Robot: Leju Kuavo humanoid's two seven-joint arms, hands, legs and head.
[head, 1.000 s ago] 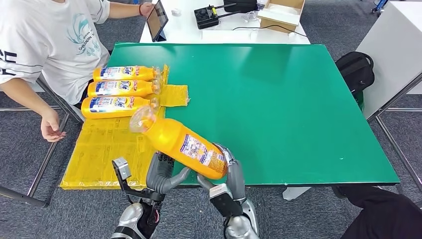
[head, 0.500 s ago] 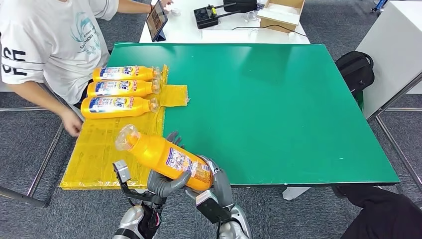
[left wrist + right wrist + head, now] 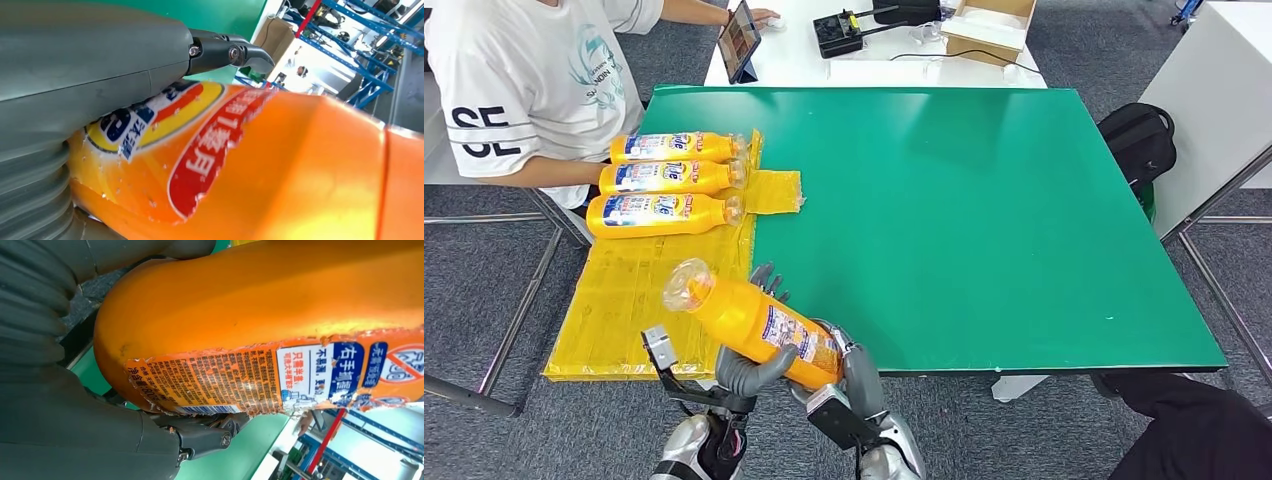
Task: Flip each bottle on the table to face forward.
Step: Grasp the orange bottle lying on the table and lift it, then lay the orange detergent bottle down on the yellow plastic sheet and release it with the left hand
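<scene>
Nearest the robot, at the table's front edge, both hands are on one orange bottle (image 3: 749, 322) and holding it tilted in the air, its clear cap end aimed up and toward the yellow mat (image 3: 629, 300). The left hand (image 3: 746, 362) is open against the bottle's middle from below, and the right hand (image 3: 852, 362) is cupping the base end. The small-print side of the label is facing the right wrist camera. Farther back, three more orange bottles (image 3: 664, 180) are lying side by side on the mat at the left of the green table (image 3: 984, 220), labels up. Beyond them a person in a white shirt (image 3: 534, 80) is sitting.
</scene>
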